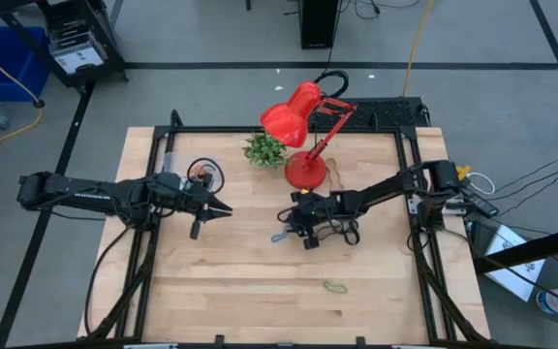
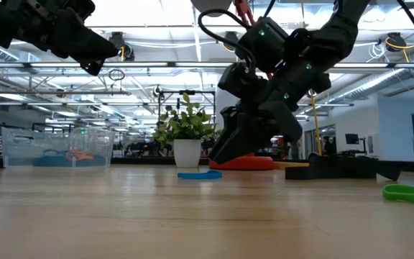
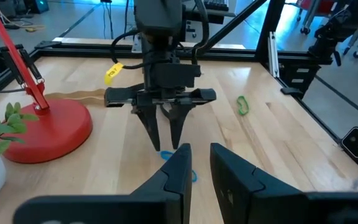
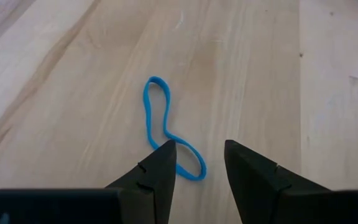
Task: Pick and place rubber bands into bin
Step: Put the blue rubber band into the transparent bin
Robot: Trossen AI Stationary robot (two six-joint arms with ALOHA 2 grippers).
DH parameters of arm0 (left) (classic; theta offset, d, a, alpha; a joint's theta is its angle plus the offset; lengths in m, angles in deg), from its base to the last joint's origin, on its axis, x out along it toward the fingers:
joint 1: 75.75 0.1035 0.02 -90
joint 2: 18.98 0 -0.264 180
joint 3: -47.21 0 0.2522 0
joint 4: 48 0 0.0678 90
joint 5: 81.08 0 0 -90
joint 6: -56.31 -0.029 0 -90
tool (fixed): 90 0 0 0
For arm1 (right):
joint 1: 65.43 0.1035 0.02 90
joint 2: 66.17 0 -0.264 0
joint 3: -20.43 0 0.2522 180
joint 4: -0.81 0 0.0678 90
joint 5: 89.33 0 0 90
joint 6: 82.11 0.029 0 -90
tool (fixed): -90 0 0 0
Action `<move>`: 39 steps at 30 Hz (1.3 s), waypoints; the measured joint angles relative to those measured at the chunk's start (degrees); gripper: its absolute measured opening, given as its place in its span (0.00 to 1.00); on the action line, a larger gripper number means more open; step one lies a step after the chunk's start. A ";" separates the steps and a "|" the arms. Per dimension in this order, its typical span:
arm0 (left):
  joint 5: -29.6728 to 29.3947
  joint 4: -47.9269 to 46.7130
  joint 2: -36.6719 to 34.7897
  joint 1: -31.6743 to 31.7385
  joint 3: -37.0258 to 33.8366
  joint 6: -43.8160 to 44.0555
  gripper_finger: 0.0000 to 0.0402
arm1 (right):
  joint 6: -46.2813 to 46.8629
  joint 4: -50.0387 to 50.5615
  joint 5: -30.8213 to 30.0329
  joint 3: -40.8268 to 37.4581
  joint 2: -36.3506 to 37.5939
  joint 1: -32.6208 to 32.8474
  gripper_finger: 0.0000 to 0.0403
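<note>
A blue rubber band [image 4: 157,118] lies flat on the wooden table near its middle; it also shows in the low view [image 2: 198,174]. My right gripper [image 4: 201,158] is open and points down over one end of it, with that end's loop between the fingers [image 1: 287,231]. A green rubber band [image 1: 334,286] lies nearer the front edge. The clear bin [image 2: 56,147] stands at the far left and holds several bands. My left gripper [image 1: 219,207] is open and empty, raised between the bin and the blue band. My right gripper comes at the blue band from above, pointing down. One fingertip [image 4: 166,152] stands right over a strand of the band's end loop [image 4: 185,152]. Whether it touches the band, I cannot tell. The band lies flat and slack on the table.
A red desk lamp [image 1: 305,170] stands on its round base just behind my right gripper, with a small potted plant [image 1: 264,148] beside it. Black cables [image 1: 342,231] lie under the right arm. Bare wood spreads toward the table's front edge.
</note>
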 joint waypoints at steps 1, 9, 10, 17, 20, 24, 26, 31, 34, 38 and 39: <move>0.00 0.00 0.00 0.00 0.00 0.00 0.16 | 0.00 -0.37 0.00 0.00 -0.35 0.00 0.32; -0.02 -0.06 0.06 0.00 0.02 0.00 0.16 | 2.76 -4.19 0.02 0.06 -4.79 -0.04 0.28; -0.02 -0.13 0.07 0.00 0.02 0.00 0.16 | 2.94 -4.04 0.02 0.11 -4.82 -0.10 0.26; -0.35 -0.53 0.07 0.04 0.02 -0.22 0.16 | 2.79 -3.60 0.04 0.09 -4.91 -0.28 0.11; -0.57 -0.52 0.07 0.04 0.02 -0.22 0.16 | 1.69 -3.57 -0.02 0.09 -4.95 -0.28 0.03; -0.57 -0.52 0.06 0.04 0.02 -0.21 0.16 | 0.93 -3.62 -0.62 0.04 -4.98 -0.28 0.01; -0.57 -0.52 0.07 0.04 0.02 0.13 0.16 | 1.18 -3.60 -2.00 0.02 -4.99 -0.26 0.01; -0.57 -0.50 0.06 0.05 0.02 1.18 0.16 | 0.28 -1.95 -3.60 -0.24 -1.76 -0.36 0.00; -0.57 -0.50 0.07 0.04 0.02 1.18 0.16 | -0.33 -0.65 -3.88 -0.22 3.43 -0.38 0.00; -0.57 -0.48 0.07 0.04 0.02 1.19 0.16 | -1.13 2.62 -7.62 -0.09 11.42 -0.52 0.00; -0.57 -0.44 0.07 0.07 0.02 1.09 0.16 | -1.81 3.13 -8.90 -0.09 13.51 -0.58 0.00</move>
